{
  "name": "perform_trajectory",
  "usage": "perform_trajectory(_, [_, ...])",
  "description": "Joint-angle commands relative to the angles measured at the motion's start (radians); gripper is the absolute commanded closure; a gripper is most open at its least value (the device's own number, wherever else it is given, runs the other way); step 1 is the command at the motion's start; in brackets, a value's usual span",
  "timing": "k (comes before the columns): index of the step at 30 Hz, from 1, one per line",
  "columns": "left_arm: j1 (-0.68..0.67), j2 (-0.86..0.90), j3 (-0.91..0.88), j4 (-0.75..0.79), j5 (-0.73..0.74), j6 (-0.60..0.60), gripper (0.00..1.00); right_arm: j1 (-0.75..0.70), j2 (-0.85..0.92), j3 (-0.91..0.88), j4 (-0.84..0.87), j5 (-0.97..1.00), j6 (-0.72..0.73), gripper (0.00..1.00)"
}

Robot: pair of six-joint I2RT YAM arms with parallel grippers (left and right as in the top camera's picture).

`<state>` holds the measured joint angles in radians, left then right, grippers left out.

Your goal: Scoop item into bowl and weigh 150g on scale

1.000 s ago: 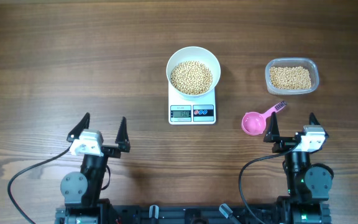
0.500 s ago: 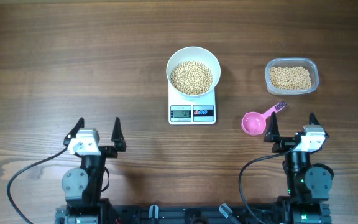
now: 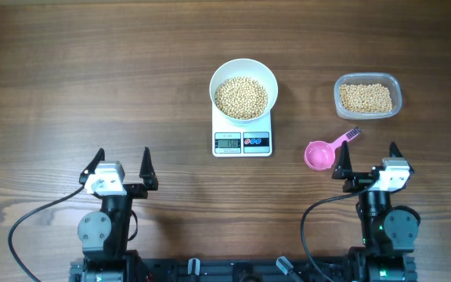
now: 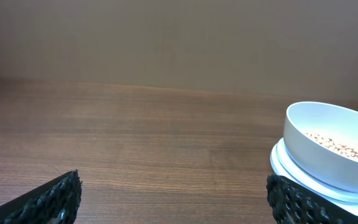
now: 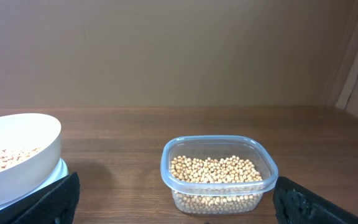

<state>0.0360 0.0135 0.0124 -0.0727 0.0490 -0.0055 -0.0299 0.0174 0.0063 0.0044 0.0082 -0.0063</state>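
Brown wood table (image 3: 92, 63) carries all the things. The white bowl (image 3: 215, 82) sits on top of the scale (image 3: 242, 142), near the middle of the table, and it has a heap of beans (image 3: 241, 97) in it. More beans lie in a clear tub (image 3: 338, 94) off to the right. A pink scoop (image 3: 318, 154) lies on the table between the scale and the tub, a bit nearer the robot. The left pincer (image 3: 124, 151) is wide apart and holds nothing. It hangs near the front edge, well apart from the bowl, which is ahead of it and off to its right. The right pincer (image 3: 366, 149) is wide apart too and holds nothing. The scoop is just beside its left finger, the tub is ahead of it, and the bowl is ahead to its left. The numbers on the scale are too small to read.
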Motion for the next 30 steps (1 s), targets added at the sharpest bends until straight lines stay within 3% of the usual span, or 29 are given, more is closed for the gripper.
perform_trajectory(1, [0.008,-0.011,-0.007,-0.005,-0.018,-0.005,0.00,-0.004,-0.013,-0.001,0.002,-0.005,-0.017,0.00])
perform_trajectory(30, [0.007,-0.011,-0.007,-0.003,0.002,-0.002,0.00,-0.004,-0.013,-0.001,0.002,-0.006,-0.017,0.00])
